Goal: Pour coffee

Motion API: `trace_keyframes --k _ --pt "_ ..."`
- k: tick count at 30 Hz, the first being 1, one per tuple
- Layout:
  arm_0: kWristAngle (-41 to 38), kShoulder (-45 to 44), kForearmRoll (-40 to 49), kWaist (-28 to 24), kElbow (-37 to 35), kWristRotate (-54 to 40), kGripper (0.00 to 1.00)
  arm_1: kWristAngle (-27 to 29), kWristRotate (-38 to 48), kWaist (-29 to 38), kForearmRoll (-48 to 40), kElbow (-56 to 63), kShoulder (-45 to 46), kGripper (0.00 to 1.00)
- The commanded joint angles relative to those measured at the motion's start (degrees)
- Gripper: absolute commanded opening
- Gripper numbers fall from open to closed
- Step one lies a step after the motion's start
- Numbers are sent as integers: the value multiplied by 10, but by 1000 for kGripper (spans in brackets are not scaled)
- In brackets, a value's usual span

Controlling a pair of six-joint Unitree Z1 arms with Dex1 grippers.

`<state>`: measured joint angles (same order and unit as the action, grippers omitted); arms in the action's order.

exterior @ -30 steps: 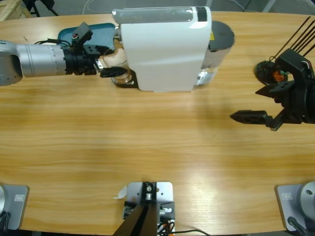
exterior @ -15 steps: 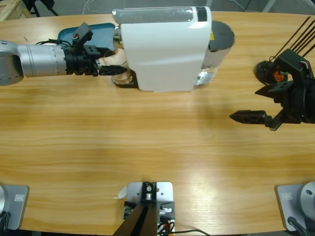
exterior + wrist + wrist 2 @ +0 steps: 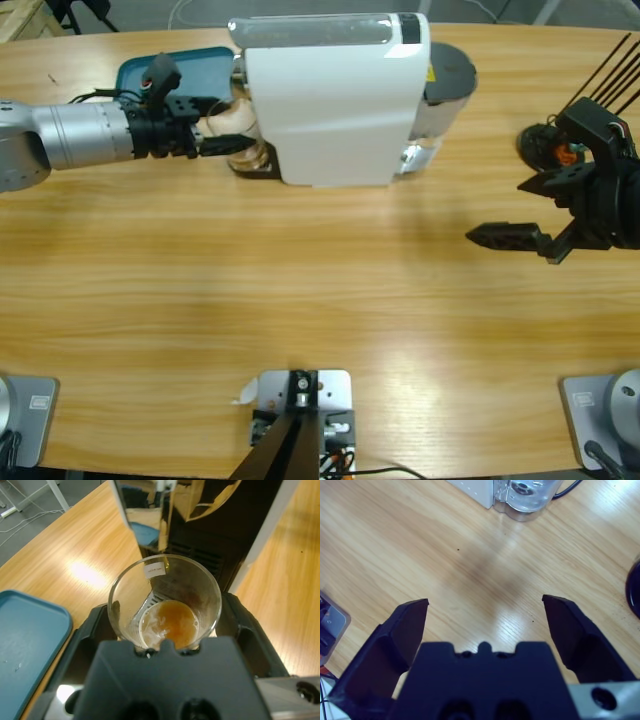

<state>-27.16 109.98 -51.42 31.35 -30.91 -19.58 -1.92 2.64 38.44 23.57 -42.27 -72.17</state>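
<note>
One glass (image 3: pixel 165 605) sits between the left gripper (image 3: pixel 162 642) jaws, clenched on it | coffee (image 3: pixel 172 625) shallow in its bottom, under the machine (image 3: pixel 335 100) spout | withdraw level and slow, no tilt | right gripper (image 3: pixel 485 615) jaws spread over bare counter (image 3: pixel 470 570)

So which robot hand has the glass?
The left hand: its jaws sit around the glass of coffee. The right hand is open over bare table.

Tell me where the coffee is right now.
The coffee lies as a shallow layer in the bottom of the clear glass between the left gripper jaws, under the white coffee machine spout, beside the teal tray.
</note>
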Motion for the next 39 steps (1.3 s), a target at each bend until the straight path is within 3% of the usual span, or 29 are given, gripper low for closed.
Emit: trace_keyframes --k 1,5,11,18,26,39 --pt "3 -37 -14 -27 30 2 0 9 5 4 5 4 -18 1000" --pt "24 -80 -14 -44 38 12 0 9 5 4 5 5 -17 1000" --pt "154 -122 20 -64 37 51 0 8 5 4 5 5 -17 1000" --pt "263 -108 152 -120 -78 109 0 8 5 4 6 5 -19 1000" --pt "272 6 150 -127 -158 140 0 9 5 4 7 3 -22 1000" --pt "266 90 160 -127 -227 154 0 8 5 4 9 0 -32 1000"
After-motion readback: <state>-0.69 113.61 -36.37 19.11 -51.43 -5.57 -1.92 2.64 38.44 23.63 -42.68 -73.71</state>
